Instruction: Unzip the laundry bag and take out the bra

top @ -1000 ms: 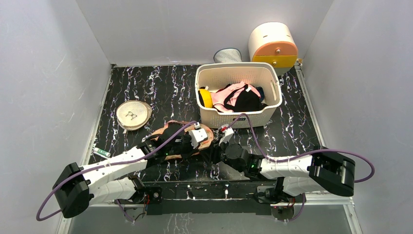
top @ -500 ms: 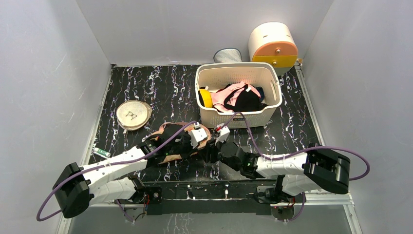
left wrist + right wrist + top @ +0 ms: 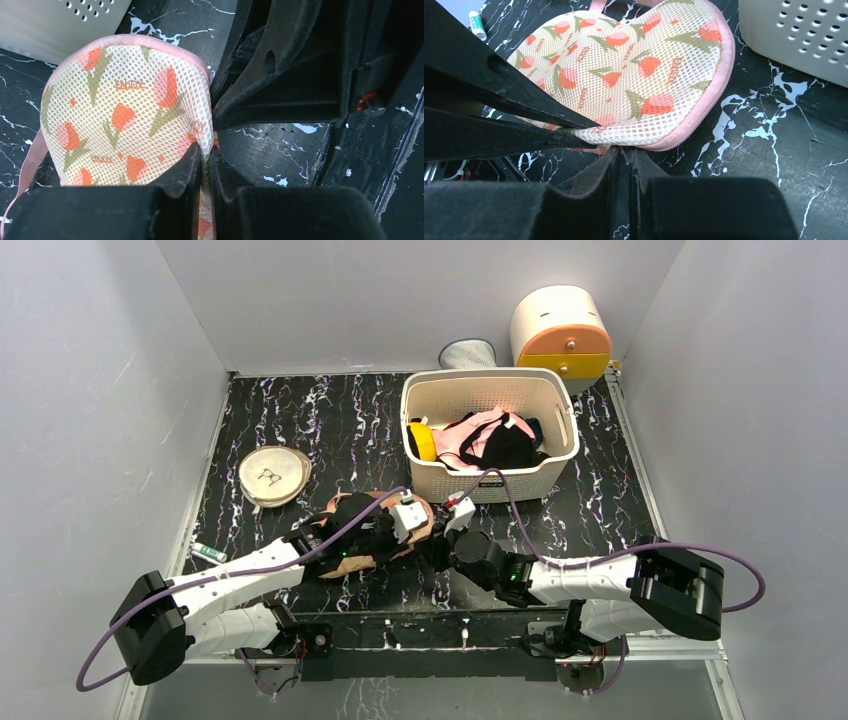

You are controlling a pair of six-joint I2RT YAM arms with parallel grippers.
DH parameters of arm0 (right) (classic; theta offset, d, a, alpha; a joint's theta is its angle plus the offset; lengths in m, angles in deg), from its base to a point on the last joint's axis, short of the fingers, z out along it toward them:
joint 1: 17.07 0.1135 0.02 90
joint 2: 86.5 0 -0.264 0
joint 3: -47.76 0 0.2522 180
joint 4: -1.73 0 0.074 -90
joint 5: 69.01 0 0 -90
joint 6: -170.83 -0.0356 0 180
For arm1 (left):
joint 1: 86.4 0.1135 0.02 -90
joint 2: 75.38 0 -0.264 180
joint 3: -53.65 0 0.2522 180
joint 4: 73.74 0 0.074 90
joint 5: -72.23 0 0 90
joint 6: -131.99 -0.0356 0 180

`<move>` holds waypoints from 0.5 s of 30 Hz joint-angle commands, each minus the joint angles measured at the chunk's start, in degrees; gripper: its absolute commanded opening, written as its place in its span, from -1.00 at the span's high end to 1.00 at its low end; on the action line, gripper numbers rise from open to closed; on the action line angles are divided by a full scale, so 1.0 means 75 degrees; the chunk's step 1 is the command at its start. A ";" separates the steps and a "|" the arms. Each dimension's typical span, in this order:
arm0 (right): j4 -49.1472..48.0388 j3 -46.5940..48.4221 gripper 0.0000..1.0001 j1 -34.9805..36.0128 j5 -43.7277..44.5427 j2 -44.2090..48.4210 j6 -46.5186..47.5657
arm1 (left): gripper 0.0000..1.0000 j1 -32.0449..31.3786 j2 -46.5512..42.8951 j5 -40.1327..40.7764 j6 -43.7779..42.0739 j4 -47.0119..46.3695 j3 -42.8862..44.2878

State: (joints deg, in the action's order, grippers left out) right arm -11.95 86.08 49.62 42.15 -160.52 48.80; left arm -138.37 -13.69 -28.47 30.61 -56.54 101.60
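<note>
The laundry bag (image 3: 424, 517) is held up by its edge near the front middle, mostly under my arms. It is peach mesh with orange-red and green motifs and pink edging (image 3: 125, 110) (image 3: 634, 75). My left gripper (image 3: 205, 157) is shut on a pinched fold of the bag's mesh at its near-right edge. My right gripper (image 3: 624, 152) is shut at the bag's near pink edge, with a thin grey sliver, apparently the zipper pull, between its tips. The two grippers meet tip to tip (image 3: 425, 545). The mustard-yellow bra is hidden.
A cream perforated basket (image 3: 425, 435) behind the bag holds pink and black garments and a small yellow round object. A cream disc (image 3: 272, 475) lies at left, a small tube (image 3: 208, 552) at front left, and a cream-and-orange drawer box (image 3: 560, 330) at back right.
My right arm has shifted slightly left, its gripper staying at the bag's edge beside the left gripper. The left gripper has stayed shut on the bag, which is slightly bunched.
</note>
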 commanded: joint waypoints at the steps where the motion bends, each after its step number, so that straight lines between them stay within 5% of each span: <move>1: -0.0397 0.0112 0.86 -0.0022 0.0514 0.0339 0.0087 | 1.00 -0.0070 -0.0048 -0.0458 -0.0015 0.0052 0.0219; 4: -0.0274 -0.0014 1.00 -0.0023 0.0853 0.0440 0.0064 | 1.00 -0.0071 -0.0080 -0.0472 -0.0069 0.0028 0.0204; 15: 0.1307 -0.0216 1.00 -0.0262 0.2378 0.1222 0.0146 | 1.00 -0.0075 -0.0022 -0.0945 -0.0582 0.0344 0.0220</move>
State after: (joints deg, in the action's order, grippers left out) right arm -5.88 85.95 50.34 48.80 -154.62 48.82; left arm -138.39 -13.69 -30.77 28.25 -58.87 102.26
